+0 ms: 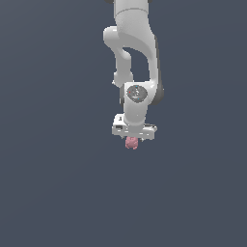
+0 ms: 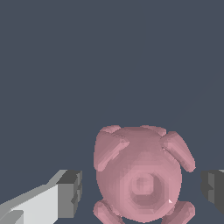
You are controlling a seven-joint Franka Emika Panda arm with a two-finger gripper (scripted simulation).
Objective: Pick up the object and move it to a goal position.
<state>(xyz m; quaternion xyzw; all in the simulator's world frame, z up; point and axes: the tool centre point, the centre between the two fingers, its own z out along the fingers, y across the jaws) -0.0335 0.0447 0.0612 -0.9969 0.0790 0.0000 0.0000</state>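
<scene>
The object (image 2: 140, 177) is a small pink, roundish lump with little stubby bumps around its edge. In the wrist view it lies between the two dark fingertips (image 2: 70, 192), with a narrow gap on each side. My gripper (image 2: 142, 190) is open and stands around the object, not closed on it. In the exterior view the object (image 1: 131, 143) shows just under the white gripper bar, and my gripper (image 1: 132, 137) points straight down over it. The fingers themselves are not clear in that view.
The white arm (image 1: 132, 53) reaches down from the top of the exterior view. A plain dark grey-blue surface (image 1: 53, 183) fills everything else. No goal marker shows.
</scene>
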